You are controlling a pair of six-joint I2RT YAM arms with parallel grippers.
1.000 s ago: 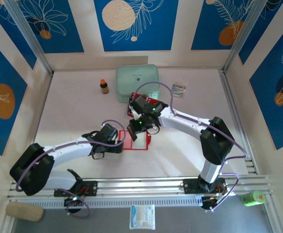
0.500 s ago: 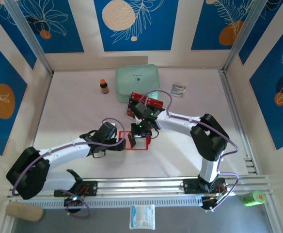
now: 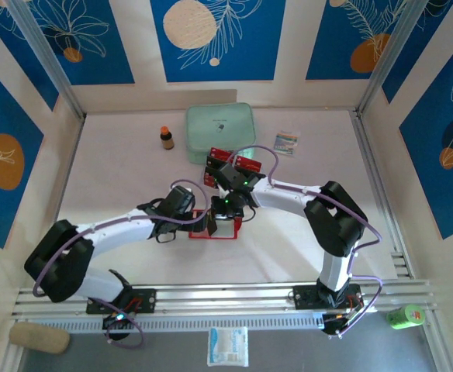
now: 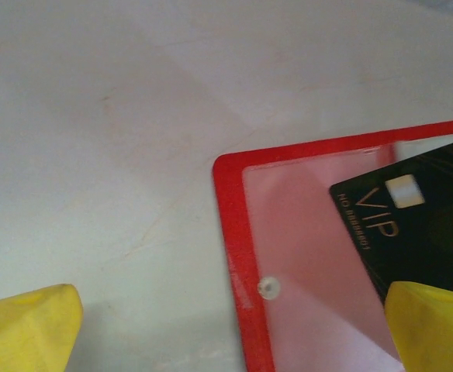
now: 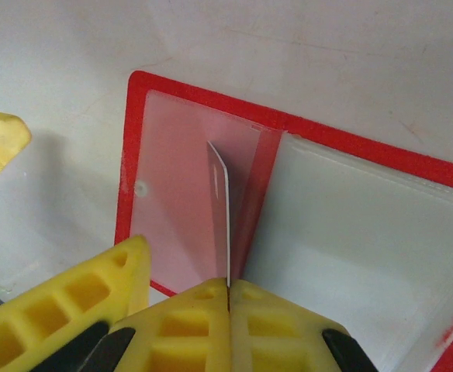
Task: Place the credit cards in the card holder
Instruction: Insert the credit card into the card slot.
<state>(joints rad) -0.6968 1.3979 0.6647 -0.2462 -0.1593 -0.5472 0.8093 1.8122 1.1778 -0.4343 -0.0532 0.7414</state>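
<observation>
My right fingers are pressed together on the near edge of one credit card, holding it on edge with its far corner down over the open card holder, just beside the fold. The card is thin, light and stiff, with a glossy black face marked VIP; I judge the right hold to be a pinch well onto the flat faces near one short edge, firm enough that the card cannot swivel but not so hard that it bows, with the free end leading into a pocket. My left fingers are spread wide, one low over the bare worktop and the other over the clear pocket by the holder's red corner; whether that one presses on the plastic I cannot tell. The holder looks soft and floppy, clear film pockets in a red border with a small snap; I reckon it will slide or lift on the smooth worktop if the card drags, so it wants pinning at its rim. Farther off, seen from above, the other credit cards lie in a red heap just beyond my right wrist, close by the mint-green case; a small brown bottle and a striped packet sit near the back, either side of that case.
</observation>
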